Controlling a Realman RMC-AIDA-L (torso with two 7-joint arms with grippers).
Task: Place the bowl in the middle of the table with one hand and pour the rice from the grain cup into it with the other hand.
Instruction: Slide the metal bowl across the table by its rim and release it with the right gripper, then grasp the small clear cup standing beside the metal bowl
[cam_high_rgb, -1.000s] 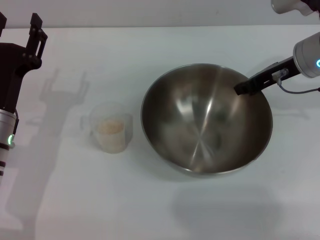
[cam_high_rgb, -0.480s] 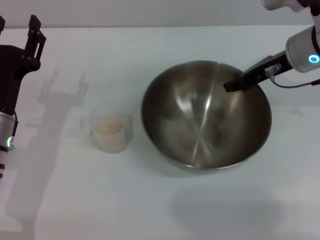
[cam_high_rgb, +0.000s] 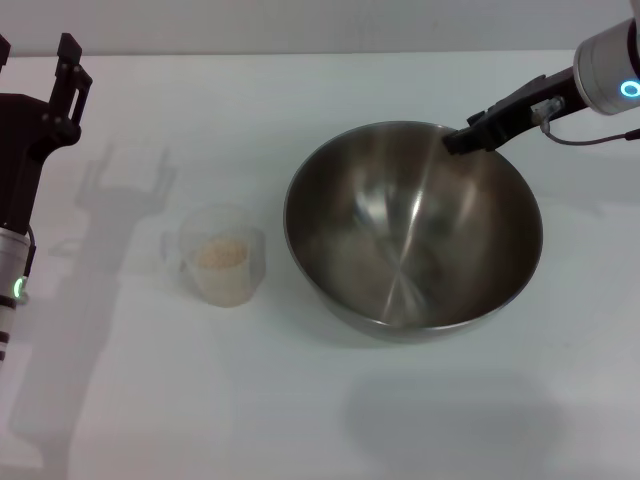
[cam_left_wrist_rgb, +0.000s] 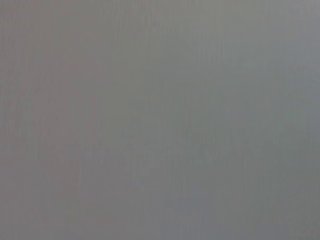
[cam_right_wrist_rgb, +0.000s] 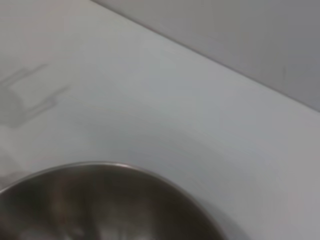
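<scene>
Head view: I see the bowl (cam_high_rgb: 413, 231) right of centre on the table (cam_high_rgb: 320, 420), its steel inside bare. The grain cup (cam_high_rgb: 224, 254) stands upright just left of it, a narrow strip of white between them, the rice (cam_high_rgb: 221, 254) lying as a pale layer inside. The right gripper (cam_high_rgb: 466, 136) reaches in from the far right, its dark tip over the bowl's far-right rim; it looks to be at or just above the edge, but from this angle I cannot tell whether it touches, nor whether the fingers are apart or pressed together. The left gripper (cam_high_rgb: 67, 60) is held up at the far left, well apart from the cup, its two black fingers spread with a clear gap and nothing between them.

Right wrist view: only the bowl's curved rim (cam_right_wrist_rgb: 107, 167) and open tabletop beyond it.

Left wrist view: a flat grey field, nothing I can make out.
</scene>
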